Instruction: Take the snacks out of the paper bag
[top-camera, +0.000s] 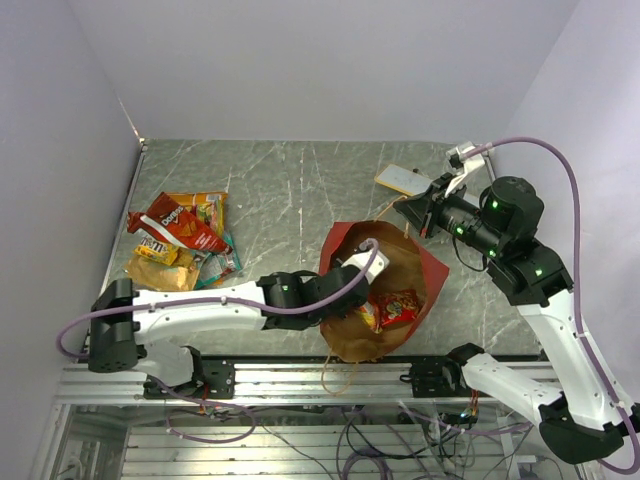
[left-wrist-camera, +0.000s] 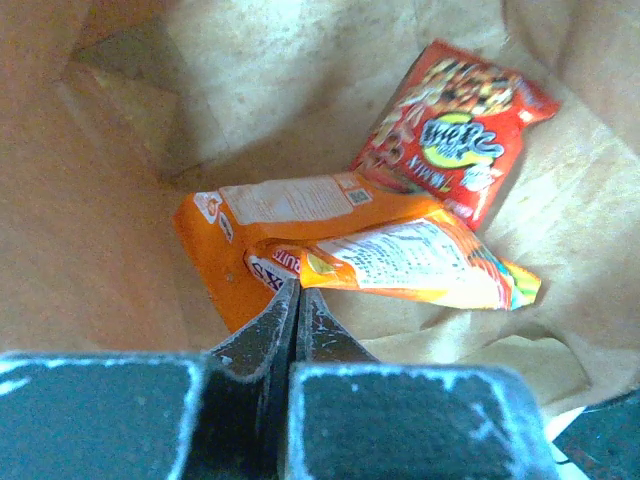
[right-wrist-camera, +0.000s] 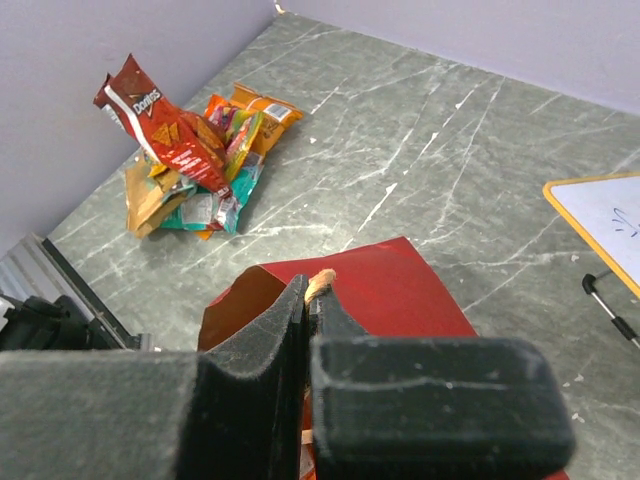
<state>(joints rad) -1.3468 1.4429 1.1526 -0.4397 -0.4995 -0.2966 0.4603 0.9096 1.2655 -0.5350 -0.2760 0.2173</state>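
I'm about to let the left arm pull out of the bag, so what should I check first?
1. Left gripper shut on nearest packet: ok.
2. Only that packet pinched: cannot tell; the red packet touches it.
3. Right gripper shut on paper bag by its handle: ok.
4. Bag mouth open: ok.
5. Bag empty after this pull: not ok; a red packet lies inside too.

The left arm (top-camera: 300, 292) covers the left part of the bag's (top-camera: 432, 272) mouth. The right gripper (right-wrist-camera: 308, 295), pinched on a handle (right-wrist-camera: 321, 283), leaves the far rim in view. Inside are 2 packets (left-wrist-camera: 260, 215), and the left gripper (left-wrist-camera: 297, 298) is clamped on the front packet (left-wrist-camera: 420, 262). Bare table (top-camera: 290, 190) lies open between the bag and the pile (top-camera: 180, 238). A card (top-camera: 402, 180) lies beyond the bag.
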